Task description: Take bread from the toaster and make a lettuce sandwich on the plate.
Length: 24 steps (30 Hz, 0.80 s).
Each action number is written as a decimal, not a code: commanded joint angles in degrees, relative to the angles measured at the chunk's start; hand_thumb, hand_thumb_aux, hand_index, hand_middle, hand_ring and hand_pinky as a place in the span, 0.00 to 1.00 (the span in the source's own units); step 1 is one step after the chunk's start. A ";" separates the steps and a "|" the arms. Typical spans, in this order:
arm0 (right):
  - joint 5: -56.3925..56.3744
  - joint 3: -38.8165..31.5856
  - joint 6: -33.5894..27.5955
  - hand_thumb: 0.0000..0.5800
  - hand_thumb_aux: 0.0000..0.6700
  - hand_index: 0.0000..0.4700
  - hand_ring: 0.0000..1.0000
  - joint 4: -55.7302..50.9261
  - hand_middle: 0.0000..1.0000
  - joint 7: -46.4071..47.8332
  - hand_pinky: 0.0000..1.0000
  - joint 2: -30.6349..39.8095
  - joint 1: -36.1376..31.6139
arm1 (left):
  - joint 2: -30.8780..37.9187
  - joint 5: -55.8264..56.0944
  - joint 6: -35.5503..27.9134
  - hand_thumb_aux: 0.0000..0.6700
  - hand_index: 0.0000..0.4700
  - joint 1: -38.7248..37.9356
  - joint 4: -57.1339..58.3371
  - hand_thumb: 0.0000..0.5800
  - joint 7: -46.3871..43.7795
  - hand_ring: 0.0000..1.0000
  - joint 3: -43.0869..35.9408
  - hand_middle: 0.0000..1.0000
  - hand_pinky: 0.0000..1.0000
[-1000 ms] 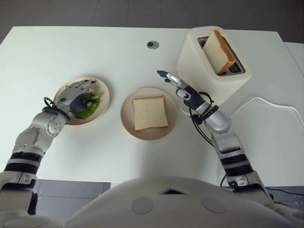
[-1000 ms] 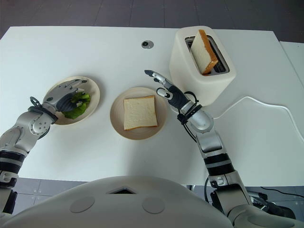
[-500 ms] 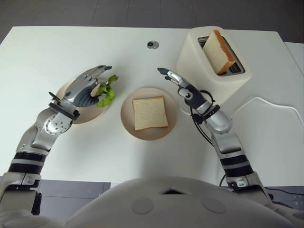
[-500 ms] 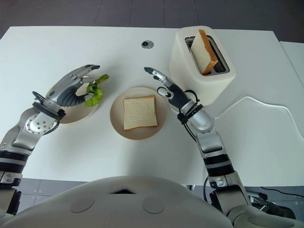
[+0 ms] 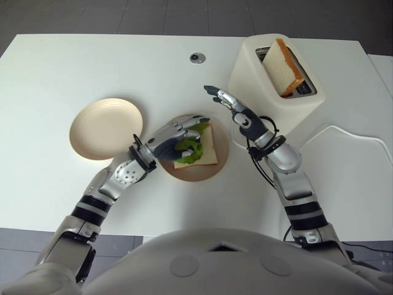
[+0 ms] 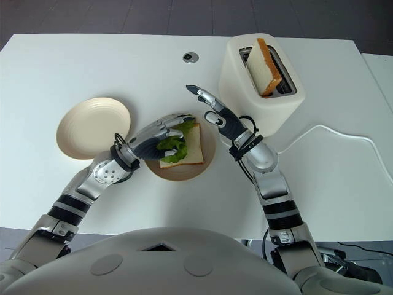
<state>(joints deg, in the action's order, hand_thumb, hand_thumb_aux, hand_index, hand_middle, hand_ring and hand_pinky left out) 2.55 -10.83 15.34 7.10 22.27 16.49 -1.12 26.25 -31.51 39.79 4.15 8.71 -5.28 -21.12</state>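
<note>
Done: square white bread slice on round beige plate | Now: left hand curled around green leafy lettuce, over that slice | right hand spread, empty, beside white toaster | Left: release lettuce, add second bread slice from toaster.

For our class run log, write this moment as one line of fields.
left hand: shut on lettuce, over bread slice on centre plate | right hand: open, beside toaster | second slice: in toaster
</note>
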 commanded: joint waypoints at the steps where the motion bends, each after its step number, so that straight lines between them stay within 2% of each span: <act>1: 0.11 -0.11 -0.79 0.00 0.00 0.00 0.00 1.00 0.00 0.26 0.00 0.08 0.46 | -0.54 -2.21 0.02 1.00 1.00 0.40 1.72 1.00 -0.66 0.00 -1.89 0.00 0.00; 2: 0.09 -0.08 -0.83 0.00 0.00 0.00 0.00 1.18 0.00 0.26 0.00 0.12 0.50 | -0.63 -2.41 0.10 0.78 0.78 0.37 1.96 0.95 -0.68 0.00 -2.13 0.00 0.00; 3: 0.07 -0.04 -0.87 0.00 0.00 0.00 0.00 1.38 0.00 0.28 0.00 0.17 0.54 | -0.71 -2.70 -0.01 0.50 0.50 0.35 2.07 0.75 -0.50 0.00 -2.21 0.00 0.00; 4: 0.05 0.01 -0.96 0.00 0.00 0.00 0.00 1.71 0.00 0.29 0.00 0.23 0.61 | -0.88 -2.96 -0.21 0.00 0.00 0.42 2.16 0.00 -0.05 0.00 -2.10 0.00 0.00; 7: -0.42 0.34 -1.25 0.00 0.00 0.00 0.00 3.18 0.00 0.33 0.00 0.30 0.66 | -1.53 -1.13 -0.15 0.00 0.00 0.57 1.54 0.00 0.12 0.00 -1.30 0.00 0.00; 12: -1.36 1.41 -1.13 0.00 0.00 0.00 0.00 7.71 0.00 -1.05 0.00 -0.83 -0.18 | -3.46 10.27 0.88 0.00 0.00 0.00 -2.79 0.00 -1.20 0.00 1.74 0.00 0.00; 15: 0.44 3.50 -1.35 0.00 0.00 0.00 0.00 13.64 0.00 -3.51 0.00 -0.95 -0.18 | -4.22 10.84 0.45 0.00 0.00 0.74 -2.69 0.00 0.14 0.00 3.95 0.00 0.00; 19: 5.42 11.92 0.44 0.00 0.00 0.00 0.00 20.54 0.00 -9.51 0.00 0.24 -3.85 | -5.09 11.31 0.18 0.00 0.00 1.03 -2.74 0.00 1.03 0.00 6.31 0.00 0.00; 24: 16.94 20.39 -0.84 0.00 0.00 0.00 0.00 17.99 0.00 -14.94 0.00 6.17 -8.81 | -5.47 10.33 1.24 0.00 0.00 1.24 -2.81 0.00 1.66 0.00 7.49 0.00 0.00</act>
<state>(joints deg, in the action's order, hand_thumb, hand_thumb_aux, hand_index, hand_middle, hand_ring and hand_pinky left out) 15.37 7.40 15.65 27.04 8.38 19.95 -8.16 21.11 -20.91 40.81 4.97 6.15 -3.66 -14.04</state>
